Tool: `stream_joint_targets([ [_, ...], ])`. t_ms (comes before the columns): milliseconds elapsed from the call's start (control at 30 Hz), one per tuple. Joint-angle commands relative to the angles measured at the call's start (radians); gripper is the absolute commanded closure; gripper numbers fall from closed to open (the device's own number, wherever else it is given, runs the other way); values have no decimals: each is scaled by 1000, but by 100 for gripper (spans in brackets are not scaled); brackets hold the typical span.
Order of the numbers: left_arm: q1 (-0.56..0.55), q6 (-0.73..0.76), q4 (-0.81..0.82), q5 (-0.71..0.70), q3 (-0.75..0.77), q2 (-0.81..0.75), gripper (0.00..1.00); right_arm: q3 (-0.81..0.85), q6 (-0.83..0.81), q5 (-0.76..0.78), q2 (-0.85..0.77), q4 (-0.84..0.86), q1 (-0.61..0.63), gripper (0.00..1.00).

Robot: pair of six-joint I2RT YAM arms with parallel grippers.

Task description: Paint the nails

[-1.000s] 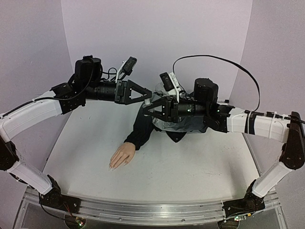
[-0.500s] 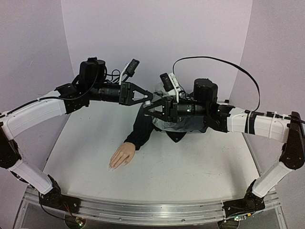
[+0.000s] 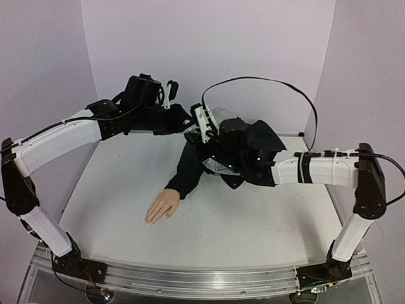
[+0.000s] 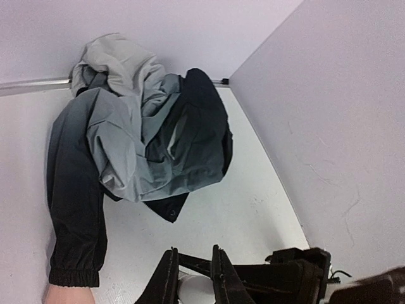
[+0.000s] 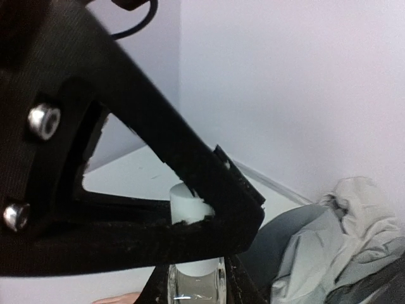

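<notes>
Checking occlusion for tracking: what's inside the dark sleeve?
Only the mannequin hand shows, poking out of the dark sleeve at the cuff onto the table. Anything further up inside is covered by fabric.

Nails too tiny for detail; mannequin hand cropped at left-wrist view's edge

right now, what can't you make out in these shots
nails: top view, too small to tell if painted
hand: left wrist view, cut off by bottom edge
bottle: right wrist view, cut off by bottom edge; top view, hidden by left gripper and right gripper
cap: right wrist view, partly behind left gripper
</notes>
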Motion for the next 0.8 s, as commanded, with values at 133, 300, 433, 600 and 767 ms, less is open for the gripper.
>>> stream_joint_targets([
  [133, 23, -128, -114, -152, 98, 20, 100, 73, -139, 211, 36, 155, -27, 100],
  [300, 50, -125, -91, -90, 62, -22, 92, 42, -88, 15, 2, 137, -46, 100],
  [433, 80, -66, 5, 45, -14, -94, 51, -22, 10, -326, -75, 108, -123, 100],
  [600, 139, -41, 196, 279, -166, -194, 12, -27, 181, -917, -120, 59, -248, 100],
  [767, 152, -22, 355, 577, -215, -209, 9, -16, 353, -1259, -134, 71, -293, 100],
])
